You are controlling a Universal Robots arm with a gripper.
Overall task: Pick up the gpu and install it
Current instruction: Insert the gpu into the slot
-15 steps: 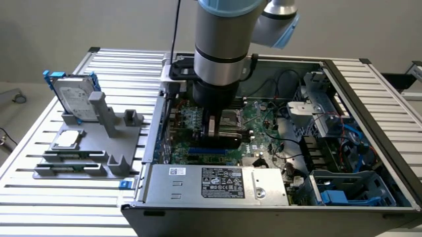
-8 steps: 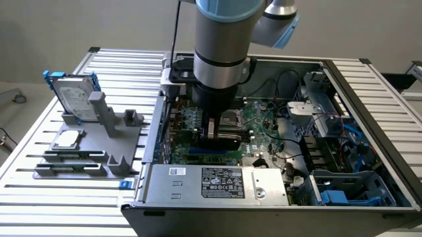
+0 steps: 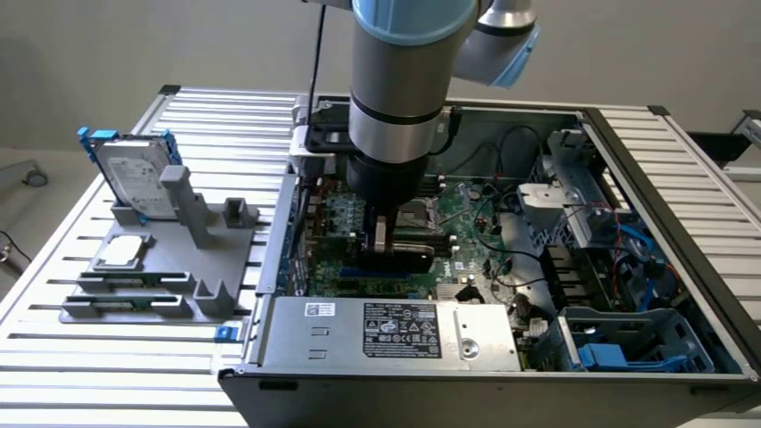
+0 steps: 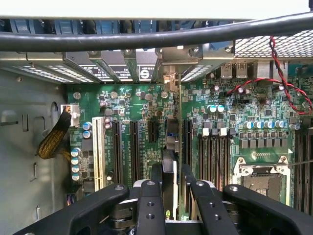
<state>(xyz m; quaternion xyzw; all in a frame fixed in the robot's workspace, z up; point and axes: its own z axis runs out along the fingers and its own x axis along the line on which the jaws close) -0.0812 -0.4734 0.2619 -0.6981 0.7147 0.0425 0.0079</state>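
Because the computer case (image 3: 666, 160) lies open on its side, I can look straight down into it. Nearest me, at the lower middle of the exterior view, sits the silver power supply (image 3: 398, 332). Just beyond it, at the centre of the frame, the gripper (image 3: 398, 245) hangs low over the motherboard (image 3: 487, 227) with the gpu (image 3: 402, 260) clamped between its fingers, the black shroud showing below them. In the wrist view the gripper (image 4: 171, 186) has a finger (image 4: 150, 196) on each face of the gpu (image 4: 167, 166). The card is seen edge-on and upright, running along one of the long black expansion slots (image 4: 134, 147) toward the rear slot openings (image 4: 168, 81). Whether its connector edge has entered the slot I cannot tell.

Trouble from here, as I judge it, would come from alignment. If the card sits skewed or tilted in the grip, its edge would land on the slot's lip rather than inside. Downward pressure would then flex the board or shift the card between the fingers. The card's far end could also catch on the rear frame.

Further back, at the exterior view's left, a grey fixture (image 3: 202, 232) on the slatted table (image 3: 214, 116) holds a hard drive with blue rails (image 3: 134, 174) and a small flat processor (image 3: 123, 251), well apart from the work.
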